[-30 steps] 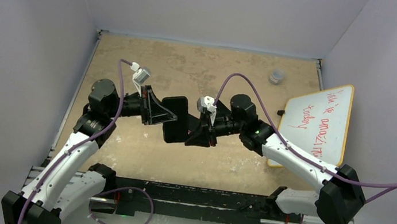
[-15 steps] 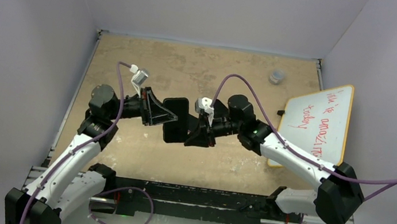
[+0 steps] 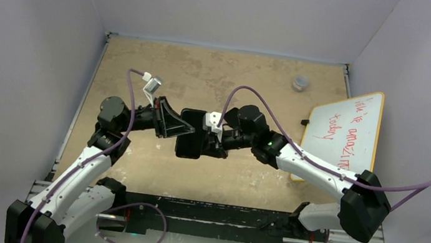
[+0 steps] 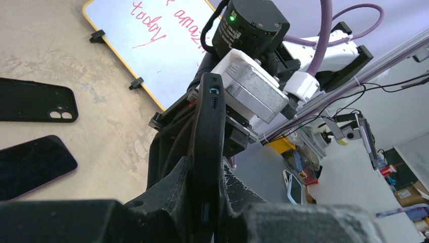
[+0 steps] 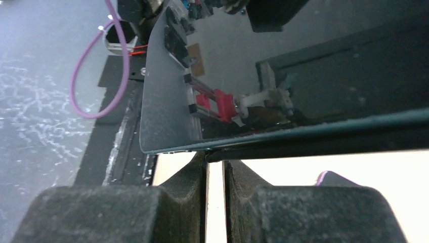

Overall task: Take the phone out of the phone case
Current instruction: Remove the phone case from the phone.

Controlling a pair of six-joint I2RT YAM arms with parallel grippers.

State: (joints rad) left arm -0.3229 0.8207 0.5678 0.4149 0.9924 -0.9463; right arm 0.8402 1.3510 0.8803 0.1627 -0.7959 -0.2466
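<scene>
The phone sits in its black phone case [image 3: 189,135], held in the air over the middle of the table. My left gripper [image 3: 184,128] is shut on it from the left. In the left wrist view the case [image 4: 208,126] stands edge-on, squeezed between my left gripper's [image 4: 207,202] jaws. My right gripper [image 3: 210,143] meets it from the right. In the right wrist view the right gripper [image 5: 215,161] is shut with a thin slit, pinching the case's rim [image 5: 329,144] at a corner, below the phone's glossy screen [image 5: 167,111].
A whiteboard [image 3: 343,135] with red writing lies at the right edge of the table, and a small grey cup [image 3: 300,82] stands at the back right. A loose black case [image 4: 35,103] and a dark phone [image 4: 30,164] lie on the table below.
My right gripper has moved left against the held phone and its jaws have closed a little. My left arm has shifted slightly right with the phone.
</scene>
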